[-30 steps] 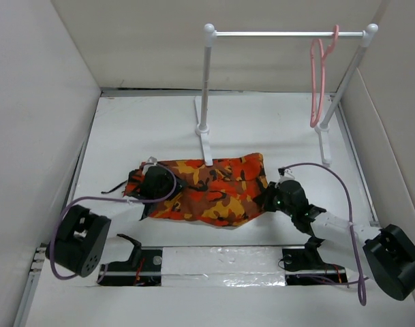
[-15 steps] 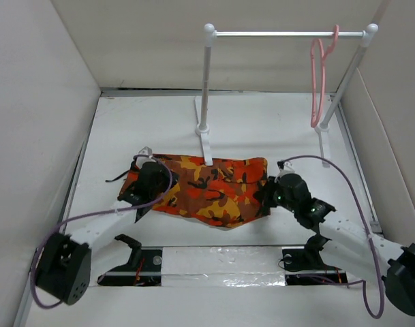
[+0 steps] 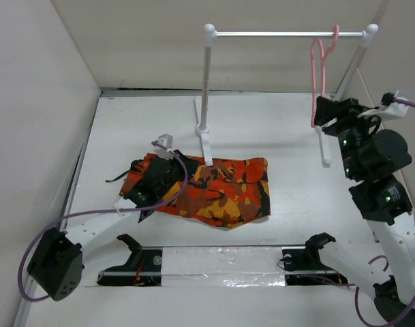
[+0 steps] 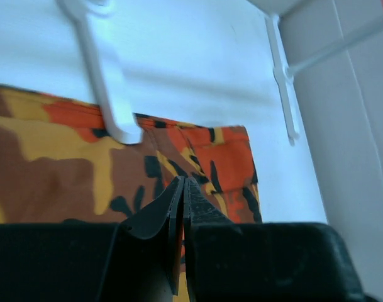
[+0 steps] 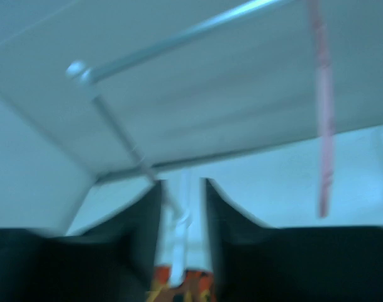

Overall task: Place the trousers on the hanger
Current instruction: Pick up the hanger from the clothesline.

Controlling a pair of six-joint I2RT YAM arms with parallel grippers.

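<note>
Right gripper (image 5: 182, 186) half open, empty, beside the hanger (image 5: 323, 126), far-right corner of the table (image 3: 262, 129); a bump could unhook it; left gripper (image 4: 183, 185) shut.

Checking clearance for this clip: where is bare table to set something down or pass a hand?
Bare table: between the two feet of the rail, and from the trousers rightward to the right arm. Crowded: the left gripper over the trousers' left end, the right gripper by the hanger.

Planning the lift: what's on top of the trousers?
The left gripper, shut, sits over the left end of the trousers. The white rail's foot reaches their far edge. Whether cloth is pinched is hidden by the gripper.
</note>
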